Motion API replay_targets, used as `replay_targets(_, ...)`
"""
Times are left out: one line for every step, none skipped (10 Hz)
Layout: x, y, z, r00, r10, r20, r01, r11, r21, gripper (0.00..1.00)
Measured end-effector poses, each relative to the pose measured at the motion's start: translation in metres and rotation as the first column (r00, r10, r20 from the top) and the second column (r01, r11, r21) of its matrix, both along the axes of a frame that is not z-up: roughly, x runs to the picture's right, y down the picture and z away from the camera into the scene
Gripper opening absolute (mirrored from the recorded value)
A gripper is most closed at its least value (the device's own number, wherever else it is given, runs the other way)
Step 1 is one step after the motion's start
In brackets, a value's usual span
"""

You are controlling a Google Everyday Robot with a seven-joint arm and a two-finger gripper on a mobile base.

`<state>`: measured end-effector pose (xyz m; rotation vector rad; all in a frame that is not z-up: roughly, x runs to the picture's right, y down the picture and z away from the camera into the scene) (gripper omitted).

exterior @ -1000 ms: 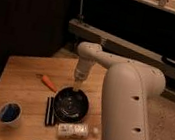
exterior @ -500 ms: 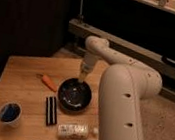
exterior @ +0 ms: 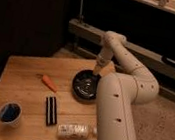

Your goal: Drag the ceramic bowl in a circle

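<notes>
The ceramic bowl (exterior: 84, 85) is wide, shallow and glossy black with a shiny grey centre. It sits on the wooden table (exterior: 23, 81) toward its right side, partly hidden by my white arm. My gripper (exterior: 99, 70) reaches down from above onto the bowl's far rim, at its upper right edge.
An orange carrot-shaped item (exterior: 49, 82) lies left of the bowl. A black rectangular bar (exterior: 50, 110) lies in front of it. A clear plastic bottle (exterior: 75, 131) lies on its side near the front edge. A small white cup with something blue inside (exterior: 10, 113) stands at the front left corner. Dark shelving stands behind.
The bowl has slid away from the front of the table toward the back right, and my gripper has moved back and right with it.
</notes>
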<state>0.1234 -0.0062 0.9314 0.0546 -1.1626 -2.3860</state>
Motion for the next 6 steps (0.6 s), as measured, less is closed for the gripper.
replay_targets(0.021,0.008,-0.006,0.999,0.014,-0.033,-0.014,0.9999,-0.007,0.00)
replay_targets(0.044,0.020,-0.014,0.997,0.029,-0.071,-0.031,0.9994,-0.017,0.00)
replay_targets(0.068,0.032,-0.024,0.992,0.051,-0.113,-0.054,0.9982,-0.027,0.00)
replay_targets(0.081,0.041,-0.032,0.988,0.061,-0.139,-0.067,0.9970,-0.038,0.00)
replay_targets(0.085,0.048,-0.038,0.986,0.069,-0.151,-0.077,0.9959,-0.047,0.00)
replay_targets(0.089,0.058,-0.046,0.987,0.069,-0.148,-0.078,0.9952,-0.059,0.00)
